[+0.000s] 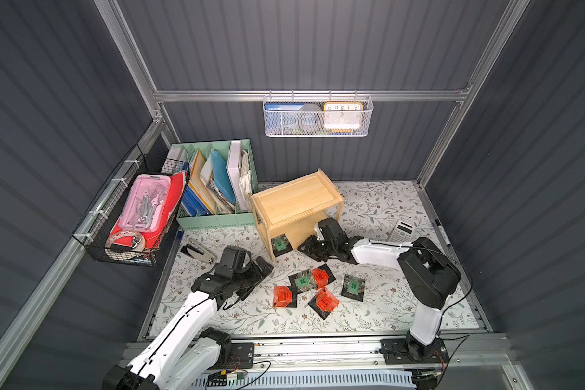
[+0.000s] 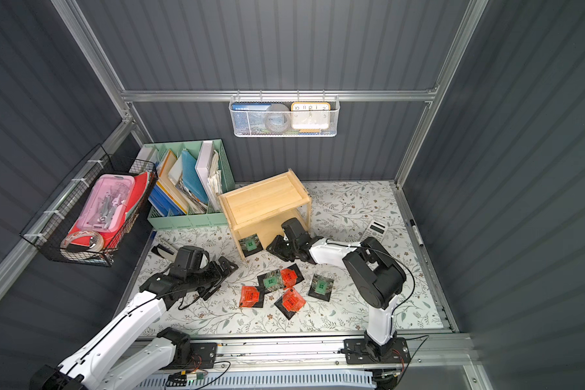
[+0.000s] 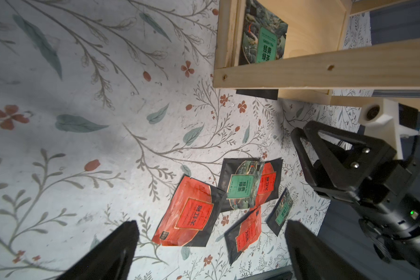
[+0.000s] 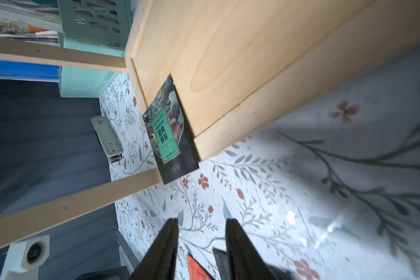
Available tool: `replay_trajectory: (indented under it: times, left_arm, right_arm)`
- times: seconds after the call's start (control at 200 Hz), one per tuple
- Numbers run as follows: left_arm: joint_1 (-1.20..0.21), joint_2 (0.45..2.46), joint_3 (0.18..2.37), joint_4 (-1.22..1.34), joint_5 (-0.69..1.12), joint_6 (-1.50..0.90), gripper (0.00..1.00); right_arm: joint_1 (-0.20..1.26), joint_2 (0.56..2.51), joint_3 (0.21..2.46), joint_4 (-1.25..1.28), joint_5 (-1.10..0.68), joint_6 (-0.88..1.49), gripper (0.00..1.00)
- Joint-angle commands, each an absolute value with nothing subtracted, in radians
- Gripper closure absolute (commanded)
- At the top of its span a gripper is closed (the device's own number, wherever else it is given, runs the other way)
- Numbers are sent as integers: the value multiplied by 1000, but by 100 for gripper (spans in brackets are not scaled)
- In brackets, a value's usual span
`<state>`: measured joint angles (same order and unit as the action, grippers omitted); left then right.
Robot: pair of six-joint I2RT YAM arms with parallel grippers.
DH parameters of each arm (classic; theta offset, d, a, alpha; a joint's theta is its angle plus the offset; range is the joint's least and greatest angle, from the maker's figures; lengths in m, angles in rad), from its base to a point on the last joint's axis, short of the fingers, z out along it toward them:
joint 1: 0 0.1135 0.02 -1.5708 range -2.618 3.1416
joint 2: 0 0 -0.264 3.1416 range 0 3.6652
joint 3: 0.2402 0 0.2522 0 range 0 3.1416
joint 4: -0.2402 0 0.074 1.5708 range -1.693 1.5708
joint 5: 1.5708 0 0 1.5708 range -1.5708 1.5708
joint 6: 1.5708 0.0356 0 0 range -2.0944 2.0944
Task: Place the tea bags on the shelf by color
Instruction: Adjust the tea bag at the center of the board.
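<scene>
- The shelved bag (image 1: 280, 244), a green one, lies on the lower board of the shelf (image 1: 294, 199), beside the front post (image 1: 263, 231) on the left arm's side. It rests across the front rim with part of it out over the surface (image 1: 385, 314), so a brush from a tool or a jolt to the light shelf may slide it off
- The right tool (image 4: 201, 221) sits low, just in front of that board. Its jaws are partly apart with nothing between them, and the shelved bag is ahead of the tips, near but not touching. A careless sideways swing from here may clip the rim or the bag
- Five bags lie on the surface between the arms. In the pile a green bag (image 1: 303, 280) lies across an orange bag (image 1: 320, 276), so a pinch there may lift both or drag the lower one and put the wrong colour on a tier
- The near orange (image 1: 284, 296), the front orange (image 1: 325, 301) and the lone green (image 1: 353, 286) lie flat. They look thin and slick, so tips may skid over them or scrape the surface
- The left tool (image 1: 267, 266) hovers with its jaws spread wide and holds nothing. The near orange is just ahead of its tips
- Both arms are close to the pile; if both reach in together they may collide
</scene>
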<state>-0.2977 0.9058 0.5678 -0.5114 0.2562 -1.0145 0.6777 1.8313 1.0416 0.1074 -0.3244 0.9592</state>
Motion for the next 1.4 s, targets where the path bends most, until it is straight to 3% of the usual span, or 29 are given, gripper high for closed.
replay_trajectory:
  times: [0.0,0.595,1.396]
  left_arm:
    - [-304,887,519,-431,284,-1058,0]
    - [-314,884,403,-262,320,-1113,0]
    - [-320,968,390,-213,354,-1096,0]
  right_arm:
    - [675,1789,1000,26,-333,923,62]
    - [689,1603,847,-196,-381,917,59]
    - [729,1764,937,-183,-418,931,60]
